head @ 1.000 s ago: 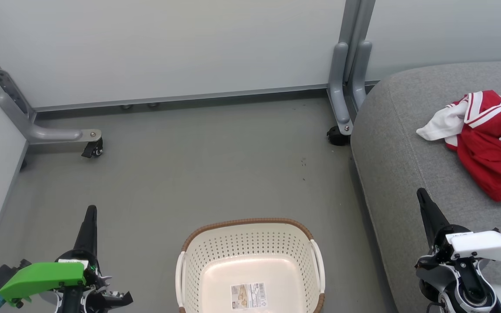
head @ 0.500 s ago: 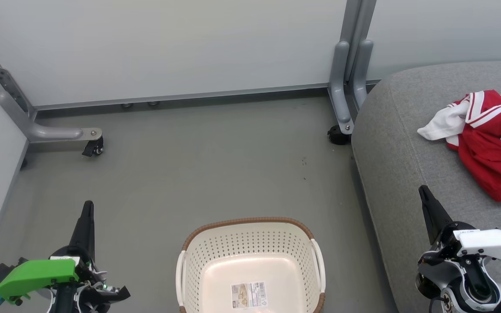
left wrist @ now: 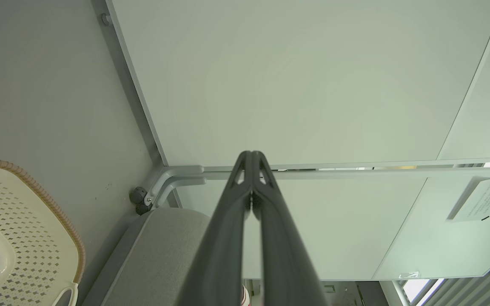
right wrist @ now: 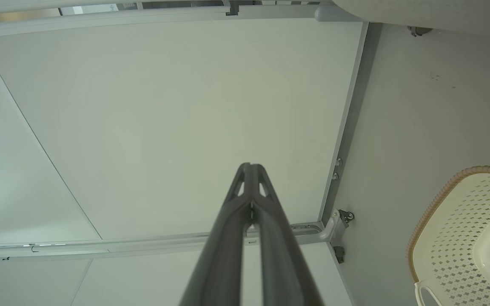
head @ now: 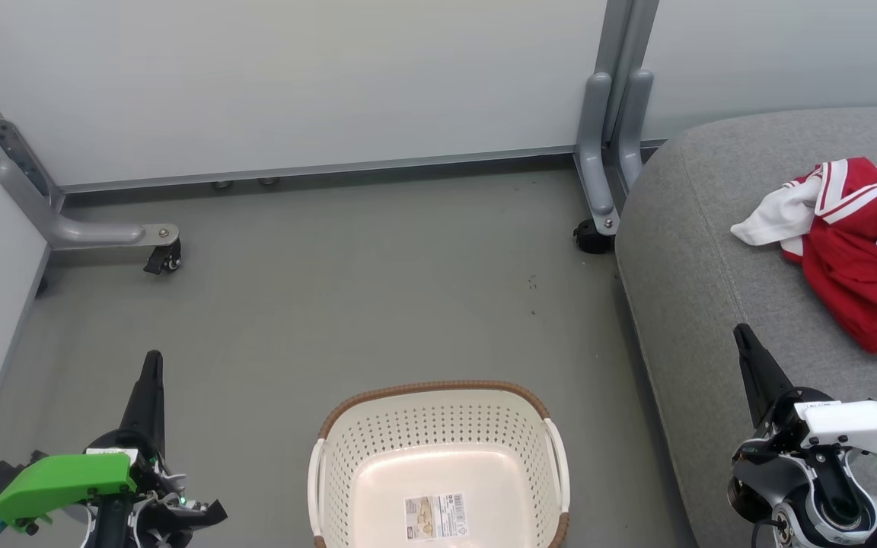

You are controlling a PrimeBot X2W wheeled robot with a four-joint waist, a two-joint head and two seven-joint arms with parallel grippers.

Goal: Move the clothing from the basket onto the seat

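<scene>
Not done yet: basket (head: 431, 387), between left claw (head: 152, 367) & right claw (head: 744, 340), looks empty, just a label (head: 435, 517) inside. Clothing (head: 857, 259) lies on the seat (head: 697, 266), ahead-right of the right claw, apart from it. Both claws pressed together, holding nothing. Clothing still left, afaict.

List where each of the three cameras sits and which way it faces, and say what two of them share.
Head view: on the head, facing forward and down at the basket and the seat bearing the clothing; the left gripper and right gripper show, both shut.
Left wrist view: on the left wrist, facing along its shut fingers toward wall panels.
Right wrist view: on the right wrist, facing along its shut fingers toward wall panels.
Shared: both wrist views catch the basket's rim at an edge.
</scene>
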